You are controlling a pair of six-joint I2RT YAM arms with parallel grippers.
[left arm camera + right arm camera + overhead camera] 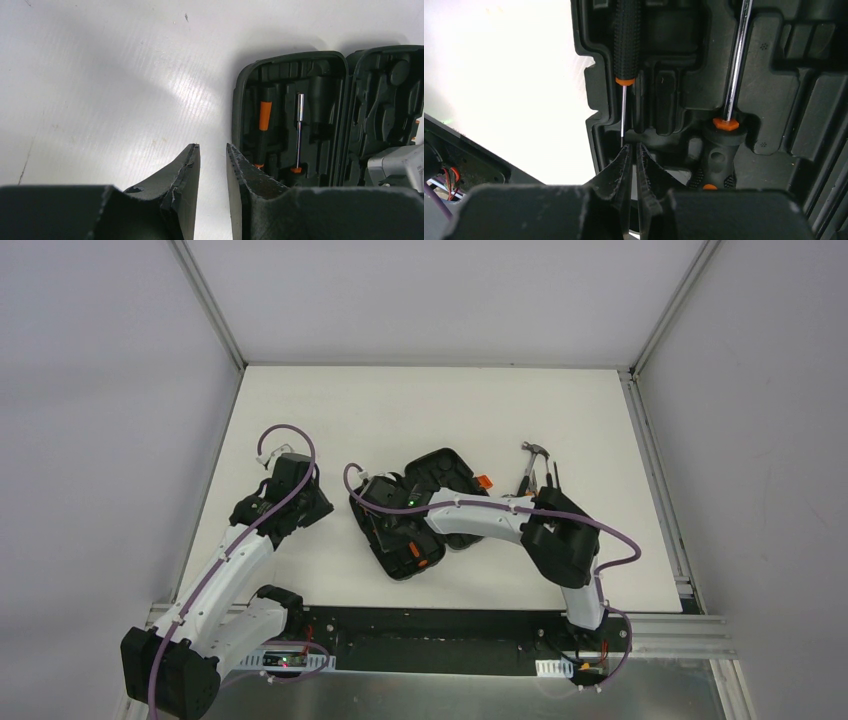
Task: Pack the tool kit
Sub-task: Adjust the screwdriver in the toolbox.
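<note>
The black tool kit case (450, 468) lies open at mid-table, with an orange latch (485, 481). My right gripper (392, 515) hangs over its left half. In the right wrist view my right gripper (634, 146) is shut, its tips at the end of the thin shaft of a small black-handled screwdriver (626, 40) lying in a slot. A bigger screwdriver (736, 65) lies in the slot beside it. My left gripper (212, 147) is slightly open and empty over bare table, just left of the case (290, 65). A hammer (533, 460) and pliers (548, 480) lie right of the case.
The table is white, walled on the left, back and right. The right arm's forearm (480, 520) crosses over the case. A black base rail (440, 625) runs along the near edge. In the left wrist view an orange-handled tool (264, 115) sits in the case.
</note>
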